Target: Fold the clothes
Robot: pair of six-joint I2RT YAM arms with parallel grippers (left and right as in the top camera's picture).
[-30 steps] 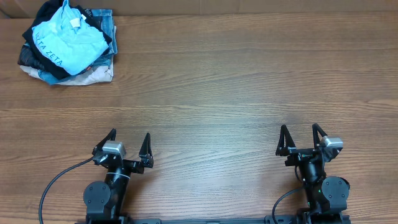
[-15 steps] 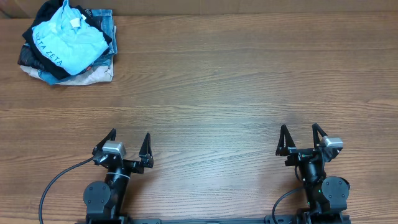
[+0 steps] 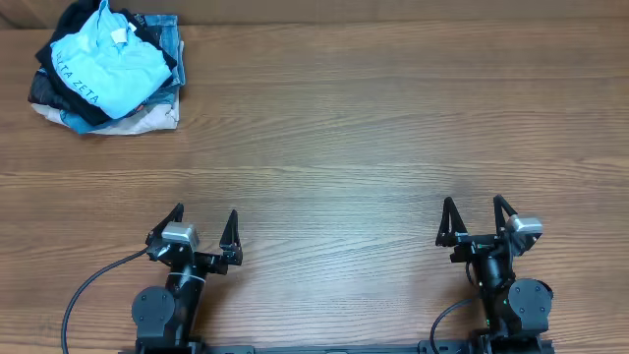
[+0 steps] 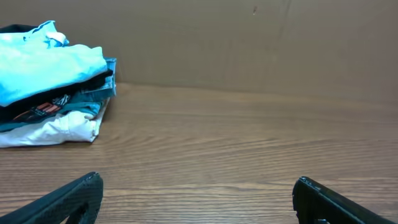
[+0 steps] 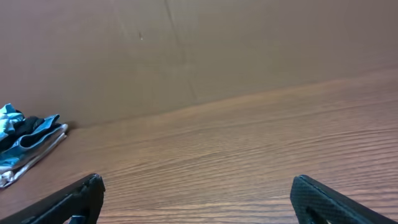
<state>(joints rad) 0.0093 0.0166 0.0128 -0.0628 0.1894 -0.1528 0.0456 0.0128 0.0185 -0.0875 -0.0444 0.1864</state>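
Note:
The clothes, a light sky-blue T-shirt (image 3: 106, 61) with dark lettering and a small white tag, lie crumpled on top of a pile at the table's far left corner. The left wrist view shows that shirt (image 4: 46, 68) at upper left; in the right wrist view only a sliver of it (image 5: 7, 115) appears at the left edge. My left gripper (image 3: 204, 222) stands open near the front edge, far from the pile, nothing between its fingers. At the front right my right gripper (image 3: 472, 214) is open and empty too.
Under the shirt lie a black garment (image 3: 61, 96), blue denim (image 3: 169, 44) and a beige folded piece (image 3: 147, 120). A brown cardboard wall (image 4: 249, 43) runs along the table's far edge. A black cable (image 3: 88, 290) loops by the left arm's base.

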